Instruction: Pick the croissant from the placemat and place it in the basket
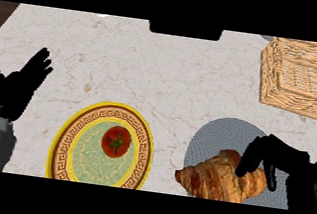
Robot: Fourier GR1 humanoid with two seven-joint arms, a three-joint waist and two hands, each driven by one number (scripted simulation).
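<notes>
Curling its black right hand [282, 163] over the golden-brown flaky croissant [219, 180] on the round grey placemat [221, 132], fingers draped on its right end but not plainly closed, it risks the pastry tipping out before reaching the woven wicker basket [306, 80].

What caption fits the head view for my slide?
Right robot hand curling over the croissant on the grey placemat; wicker basket waits beyond, left robot hand resting open.
</notes>
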